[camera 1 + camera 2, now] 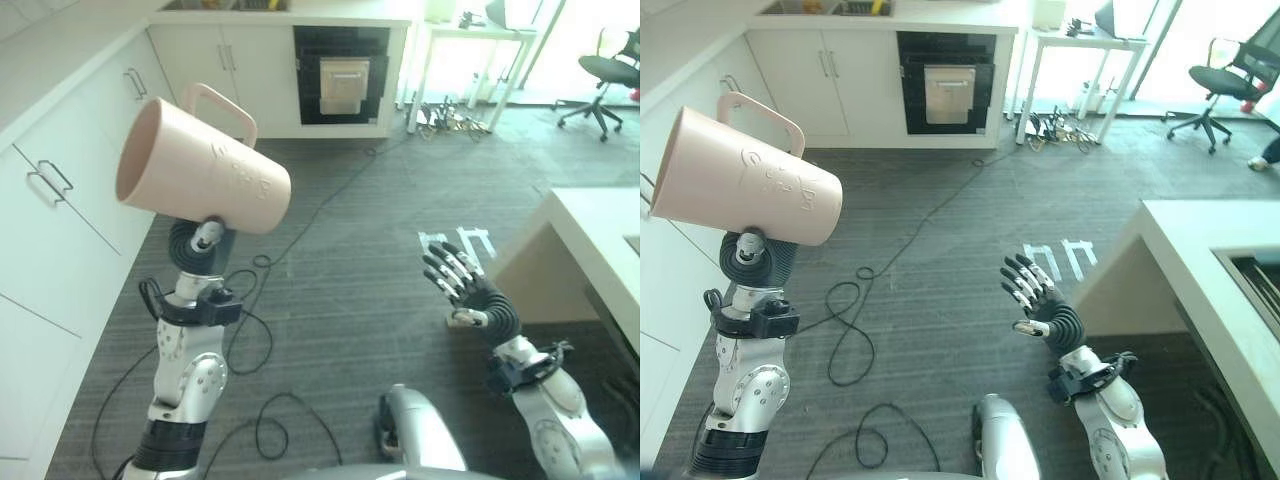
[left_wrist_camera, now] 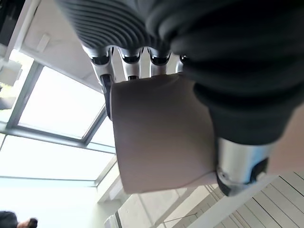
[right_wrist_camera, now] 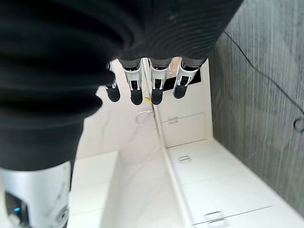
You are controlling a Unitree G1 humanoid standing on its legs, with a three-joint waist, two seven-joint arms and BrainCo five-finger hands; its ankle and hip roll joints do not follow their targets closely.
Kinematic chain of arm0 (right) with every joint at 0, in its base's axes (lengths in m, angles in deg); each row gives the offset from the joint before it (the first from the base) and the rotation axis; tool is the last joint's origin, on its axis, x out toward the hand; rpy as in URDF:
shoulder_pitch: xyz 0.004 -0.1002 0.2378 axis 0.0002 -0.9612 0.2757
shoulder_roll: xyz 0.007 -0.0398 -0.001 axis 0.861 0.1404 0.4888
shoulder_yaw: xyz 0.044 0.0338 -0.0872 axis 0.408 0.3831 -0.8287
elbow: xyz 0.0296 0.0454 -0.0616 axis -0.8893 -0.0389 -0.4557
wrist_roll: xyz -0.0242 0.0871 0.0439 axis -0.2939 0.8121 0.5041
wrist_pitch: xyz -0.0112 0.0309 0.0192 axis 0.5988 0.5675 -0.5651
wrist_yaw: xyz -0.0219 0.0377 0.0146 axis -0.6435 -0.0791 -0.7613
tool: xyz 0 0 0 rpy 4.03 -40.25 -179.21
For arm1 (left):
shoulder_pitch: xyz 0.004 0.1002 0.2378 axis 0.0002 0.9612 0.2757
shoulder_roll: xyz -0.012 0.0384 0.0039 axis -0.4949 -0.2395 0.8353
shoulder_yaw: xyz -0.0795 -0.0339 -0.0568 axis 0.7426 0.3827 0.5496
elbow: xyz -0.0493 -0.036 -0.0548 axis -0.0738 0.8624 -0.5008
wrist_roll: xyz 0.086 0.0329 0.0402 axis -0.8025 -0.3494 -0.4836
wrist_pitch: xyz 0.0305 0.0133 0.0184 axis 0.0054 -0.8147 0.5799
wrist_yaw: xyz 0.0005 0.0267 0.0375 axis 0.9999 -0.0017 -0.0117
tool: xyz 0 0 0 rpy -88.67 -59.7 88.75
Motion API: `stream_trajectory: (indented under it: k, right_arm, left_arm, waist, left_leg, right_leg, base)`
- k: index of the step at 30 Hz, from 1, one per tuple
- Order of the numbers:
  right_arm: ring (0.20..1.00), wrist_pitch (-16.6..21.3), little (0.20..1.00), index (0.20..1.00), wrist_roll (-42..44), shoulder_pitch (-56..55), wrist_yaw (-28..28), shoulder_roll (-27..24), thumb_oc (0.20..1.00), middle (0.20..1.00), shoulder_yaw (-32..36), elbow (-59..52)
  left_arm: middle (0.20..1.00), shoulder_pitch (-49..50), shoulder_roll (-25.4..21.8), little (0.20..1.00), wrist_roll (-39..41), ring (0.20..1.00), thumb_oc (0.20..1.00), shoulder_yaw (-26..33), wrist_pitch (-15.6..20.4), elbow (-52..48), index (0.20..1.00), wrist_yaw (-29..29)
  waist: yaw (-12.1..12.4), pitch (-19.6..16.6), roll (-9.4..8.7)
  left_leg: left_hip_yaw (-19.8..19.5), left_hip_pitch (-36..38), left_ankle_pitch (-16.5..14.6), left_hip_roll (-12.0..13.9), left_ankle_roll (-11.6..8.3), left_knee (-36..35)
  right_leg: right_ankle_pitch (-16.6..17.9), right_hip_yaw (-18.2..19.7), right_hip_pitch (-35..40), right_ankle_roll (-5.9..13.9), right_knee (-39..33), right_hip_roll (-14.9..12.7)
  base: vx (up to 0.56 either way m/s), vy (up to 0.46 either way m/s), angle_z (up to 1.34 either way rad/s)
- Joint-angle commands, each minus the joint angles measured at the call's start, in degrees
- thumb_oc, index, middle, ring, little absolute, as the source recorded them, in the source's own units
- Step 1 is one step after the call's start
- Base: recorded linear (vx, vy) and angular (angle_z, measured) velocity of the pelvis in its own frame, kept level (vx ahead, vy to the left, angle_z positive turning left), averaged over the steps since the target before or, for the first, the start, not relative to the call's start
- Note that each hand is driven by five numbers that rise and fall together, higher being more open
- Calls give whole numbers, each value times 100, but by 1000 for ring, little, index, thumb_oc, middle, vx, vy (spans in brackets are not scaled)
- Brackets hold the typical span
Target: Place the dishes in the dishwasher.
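One dish is in play, and it sits in the robot's left hand [image 2: 142, 52]: a large pink mug [image 1: 205, 172] with a loop handle [image 1: 222, 104]. The left wrist view shows the fingers [image 2: 105, 71] curled round one side of the mug's body and the thumb [image 2: 242, 166] pressed on the other, so the hand is clamped on it. The mug is held high over the floor and tipped nearly onto its side. Its long axis runs across the scene, open mouth toward the white cabinets [image 1: 60, 200] on the robot's left, base toward the middle of the room, handle uppermost.

Nearer the middle, the right hand [image 1: 458, 278] hovers over the grey floor [image 1: 350, 250], fingers straight and spread, holding nothing. It is well apart from the mug, beside the corner of a white counter [image 1: 590, 250].

Farthest away, under the back counter, stands a dark open-fronted appliance bay [image 1: 341, 75] with a pale panel inside. I judge this the likely dishwasher, though the pictures do not settle it. It lies straight ahead of the robot and well beyond the mug, slightly to the mug's right. The relation that matters is this: the left hand already carries the mug, so the coming move is a carry forward across the floor toward that bay. The mug's mouth points sideways, away from the bay, so I expect it will need turning before it can be set in a rack.
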Motion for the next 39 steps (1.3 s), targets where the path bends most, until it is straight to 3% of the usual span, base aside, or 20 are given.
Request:
stream_trajectory:
  k: [1,4,5,6,8,9,10,12,13,15,17,18,20,21,24,25,27,29,33,39]
  right_arm:
    - [1000,369,1000,1000,253,324,3,-105,1000,1000,534,53]
    - [1000,297,1000,1000,240,349,195,-263,1000,1000,641,138]
    - [1000,235,1000,1000,322,411,193,-282,1000,1000,667,160]
    - [1000,207,1000,1000,336,421,112,-281,1000,1000,728,157]
    - [1000,148,1000,1000,207,477,27,-334,1000,1000,755,173]
    - [1000,167,1000,1000,123,499,21,-377,1000,1000,787,203]
    - [1000,213,1000,1000,169,548,-8,-460,1000,1000,779,255]
    - [1000,178,1000,1000,312,759,-202,-585,1000,1000,729,320]
    - [1000,126,1000,1000,300,886,-446,-627,1000,1000,654,268]
    - [1000,151,1000,1000,331,990,-340,-619,1000,1000,521,236]
    - [1000,27,1000,1000,384,1022,-298,-447,1000,1000,503,153]
    - [1000,55,1000,1000,269,970,-296,-276,1000,1000,360,71]
    - [1000,83,1000,1000,113,900,-271,-63,1000,1000,190,26]
    - [1000,72,1000,1000,95,928,-261,-25,1000,1000,133,50]
    - [1000,82,1000,1000,195,998,-308,-42,1000,1000,56,116]
    - [1000,59,1000,1000,276,1059,-315,-89,1000,1000,37,74]
    - [1000,29,1000,1000,329,1081,-328,-101,1000,1000,35,55]
    - [1000,-8,1000,1000,348,1133,-307,-117,1000,1000,-5,12]
    - [1000,-83,1000,1000,312,1147,-283,-97,1000,1000,-95,-107]
    - [1000,-299,1000,1000,622,1072,-433,-286,1000,1000,39,-333]
  left_arm:
    - [200,-166,-183,200,-165,200,200,-6,125,-171,200,47]
    - [200,-123,-160,200,35,200,200,23,169,-128,200,240]
    - [200,-84,-122,200,76,200,200,74,113,-122,200,253]
    - [200,24,-69,200,128,200,200,122,82,-177,200,305]
    - [200,96,13,200,7,200,200,82,155,-149,200,267]
    - [200,98,33,200,42,200,200,72,81,-124,200,309]
    - [200,84,34,200,-18,200,200,71,50,-107,200,288]
    - [200,230,-136,200,-124,200,200,100,260,-118,200,91]
    - [200,437,-199,200,-298,200,200,175,569,-153,200,-123]
    - [200,539,-172,200,-295,200,200,310,655,-135,200,90]
    - [200,288,-236,200,-435,200,200,248,492,-76,200,33]
    - [200,101,-233,200,-589,200,200,105,443,-21,200,8]
    - [200,-18,-257,200,-843,200,200,-20,404,25,200,-96]
    - [200,-50,-260,200,-921,200,200,-50,396,41,200,-168]
    - [200,-168,-328,200,-1085,200,200,-41,312,46,200,-395]
    - [200,-274,-375,200,-1166,200,200,-49,279,6,200,-480]
    - [200,-257,-377,200,-1322,200,200,-40,310,-33,200,-564]
    - [200,-218,-397,200,-1478,200,200,-43,334,-94,200,-712]
    - [200,-170,-457,200,-1662,200,200,-69,440,-96,200,-851]
    - [200,-191,-532,200,-2178,200,200,-106,605,-202,200,-1104]
  waist:
    - [44,87,-40]
    - [-75,-81,-125]
    - [-90,-139,-65]
    - [-109,-225,-10]
    - [-147,-283,-125]
    - [36,-199,-297]
    - [187,-116,-394]
    - [471,-13,-358]
    - [740,-58,-279]
    - [891,-178,-286]
    - [981,-294,-295]
    - [976,-331,-266]
    - [933,-347,-168]
    - [887,-331,-149]
    - [846,-285,-128]
    - [793,-222,-129]
    - [771,-203,-129]
    - [752,-210,-164]
    - [662,-213,-197]
    - [624,-294,-258]
  left_leg:
    - [-688,-183,925,466,300,-313]
    - [-363,379,392,594,73,134]
    - [-237,405,762,767,-87,522]
    - [-124,109,1687,950,-340,1427]
    - [202,-361,2126,1143,-516,3245]
    - [107,-1376,1983,1067,-343,3886]
    - [99,-1964,1776,938,-173,3489]
    - [142,-2073,1831,798,-39,525]
    - [-858,-2373,2335,901,-106,-313]
    - [-557,-2406,2346,996,-124,-305]
    - [-299,-2259,2174,868,57,-224]
    - [-364,-2039,2114,774,191,-313]
    - [-490,-1743,1975,670,280,-313]
    - [-516,-1587,1886,646,294,-313]
    - [-466,-1311,1797,601,304,-313]
    - [-458,-1070,1633,604,263,-313]
    - [-413,-990,1535,662,218,-313]
    - [-349,-952,1462,706,163,-313]
    - [-331,-783,1273,910,74,-313]
    - [-478,-791,1368,1449,-163,-313]
  right_leg:
    - [1292,1196,973,806,-1995,-454]
    - [1549,1151,1475,583,-1689,-471]
    - [1398,1026,1517,487,-1448,-384]
    - [1189,1093,1862,235,-1500,-128]
    - [992,1378,2296,-78,-1621,24]
    - [846,1510,2725,-173,-1720,0]
    - [736,1619,2967,-149,-1838,7]
    - [414,2092,3368,155,-1995,60]
    - [201,2498,3632,207,-1995,73]
    - [-195,2294,3984,377,-1927,-246]
    - [-181,1805,3936,635,-1237,-569]
    - [280,1572,3516,869,-122,-658]
    - [865,1532,2863,889,1270,-677]
    - [926,1492,2594,863,1383,-721]
    - [561,1123,2430,710,669,-825]
    - [596,906,2413,671,-299,-928]
    - [616,861,2506,676,-901,-1022]
    - [1011,892,2558,762,-1596,-1202]
    - [1514,1370,2388,927,-1989,-1482]
    - [1052,1706,2621,1000,-1960,-1364]
  base:
    - [1114,-447,206]
    - [1081,-532,111]
    - [980,-527,18]
    - [868,-482,-8]
    - [882,-464,-107]
    - [824,-307,-135]
    - [861,-83,-154]
    - [1066,316,-157]
    - [1035,434,-282]
    - [909,411,-286]
    - [846,396,-121]
    - [749,323,-83]
    - [574,231,0]
    - [445,141,36]
    - [327,-32,31]
    - [332,-129,47]
    - [246,-157,51]
    - [163,-185,69]
    - [193,-295,-23]
    - [126,-444,-10]
